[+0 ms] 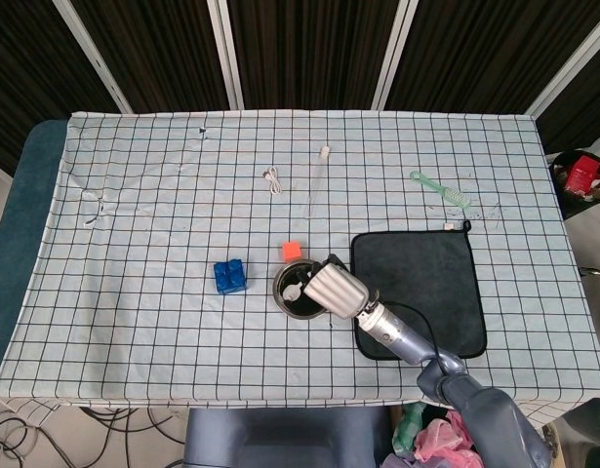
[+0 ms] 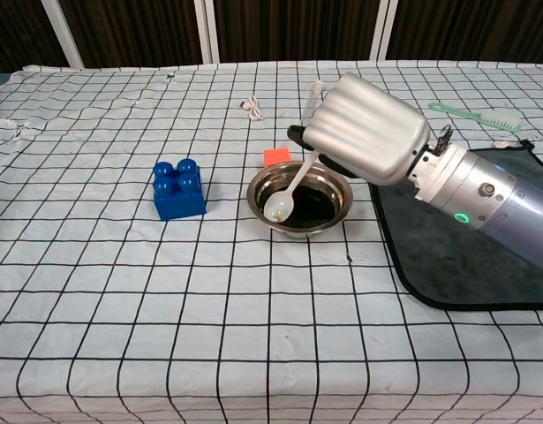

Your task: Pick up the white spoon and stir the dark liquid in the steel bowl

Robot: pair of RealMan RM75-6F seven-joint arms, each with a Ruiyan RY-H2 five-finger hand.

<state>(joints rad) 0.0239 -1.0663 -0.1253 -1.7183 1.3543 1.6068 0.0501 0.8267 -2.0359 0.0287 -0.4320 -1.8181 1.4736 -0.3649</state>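
Observation:
The steel bowl [image 2: 297, 200] [image 1: 292, 300] stands mid-table with dark liquid in it. My right hand [image 2: 366, 129] [image 1: 337, 292] hovers over the bowl's right side and holds the white spoon [image 2: 287, 192] [image 1: 295, 291] by its handle. The spoon slants down to the left, its scoop at the bowl's left side, at the liquid. The fingers underneath are hidden by the back of the hand. My left hand appears in neither view.
A blue toy brick [image 2: 178, 188] lies left of the bowl and a small orange block [image 2: 276, 156] just behind it. A dark cloth mat [image 2: 465, 247] lies to the right under my forearm. Farther back are a white cable [image 2: 252, 108], a clear tube [image 2: 312, 102] and a green brush [image 2: 474, 112].

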